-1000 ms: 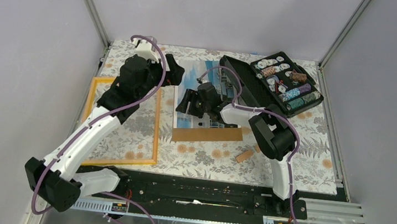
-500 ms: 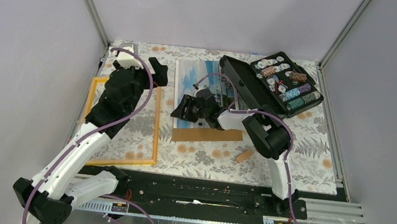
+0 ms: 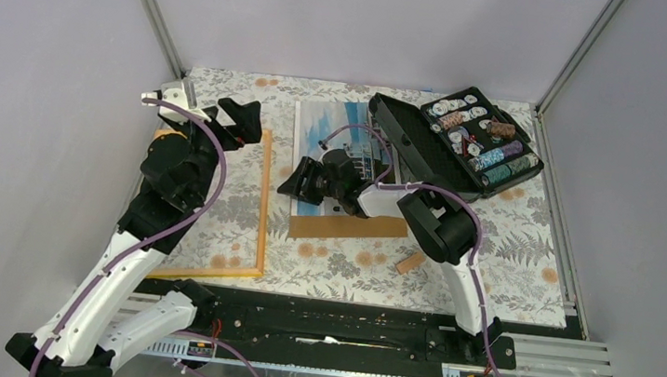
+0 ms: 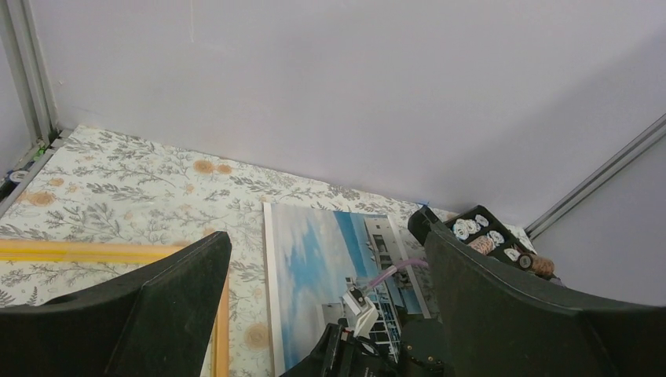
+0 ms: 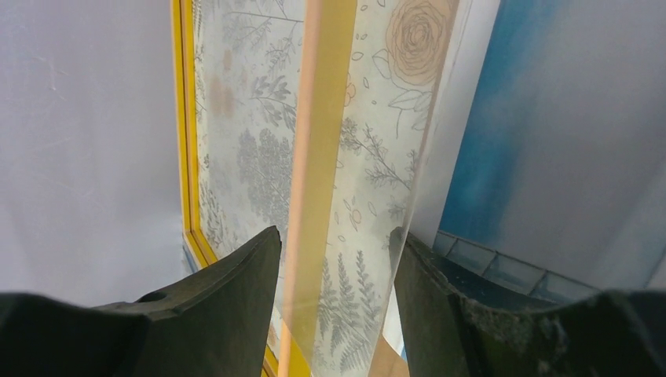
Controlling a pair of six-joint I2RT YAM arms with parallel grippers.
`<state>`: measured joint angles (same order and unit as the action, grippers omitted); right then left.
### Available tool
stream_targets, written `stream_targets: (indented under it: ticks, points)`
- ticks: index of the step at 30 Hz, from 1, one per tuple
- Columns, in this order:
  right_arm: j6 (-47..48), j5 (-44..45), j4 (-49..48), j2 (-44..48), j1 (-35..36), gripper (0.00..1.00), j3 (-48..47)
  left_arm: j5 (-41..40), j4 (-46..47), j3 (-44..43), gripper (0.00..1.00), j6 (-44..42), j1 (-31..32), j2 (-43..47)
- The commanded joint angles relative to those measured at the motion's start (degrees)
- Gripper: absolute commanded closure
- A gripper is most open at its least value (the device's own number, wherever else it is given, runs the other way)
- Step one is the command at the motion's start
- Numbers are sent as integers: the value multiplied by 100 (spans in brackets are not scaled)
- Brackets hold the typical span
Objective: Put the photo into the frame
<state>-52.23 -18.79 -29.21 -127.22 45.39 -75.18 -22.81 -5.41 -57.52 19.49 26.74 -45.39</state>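
The photo (image 3: 337, 123) (image 4: 314, 259) lies face up mid-table, white building and blue sky showing. Its near end rests on a brown board (image 3: 344, 226). To its left the orange-yellow frame (image 3: 264, 195) (image 5: 187, 157) lies flat with the floral cloth showing through it. My right gripper (image 3: 294, 182) (image 5: 334, 243) is low at the photo's left edge. Its jaws stand apart, with one finger (image 5: 440, 290) over the print and the edge and corner of a clear sheet, cloth and a frame bar visible between them. My left gripper (image 3: 230, 117) (image 4: 326, 233) hangs wide open above the frame's far corner, holding nothing.
An open black case of chips (image 3: 471, 137) stands at the back right, its lid next to the photo's right side. A small brown block (image 3: 411, 262) lies near the front. Grey walls close in the left, back and right.
My left arm has swung left and up, away from the photo toward the frame's far corner. My right gripper has slid left to the photo's left edge, its jaws slightly narrower.
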Motion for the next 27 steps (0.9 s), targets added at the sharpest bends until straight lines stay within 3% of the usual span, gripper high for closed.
stream_targets:
  ticks: [1,9,17,27]
  points:
    - [-483,-121,-402,-294,77,40,-353,4,243,55,1,96,-11,67]
    - [-1075,-340,-1035,-344,80,62,-218,198,250,90,1,317,-68,307]
    - [-1652,-603,-1534,-340,96,91,-50,499,276,122,1,589,-352,545]
    - [-2485,-913,-1945,-414,329,99,-153,902,411,102,1,357,-459,424]
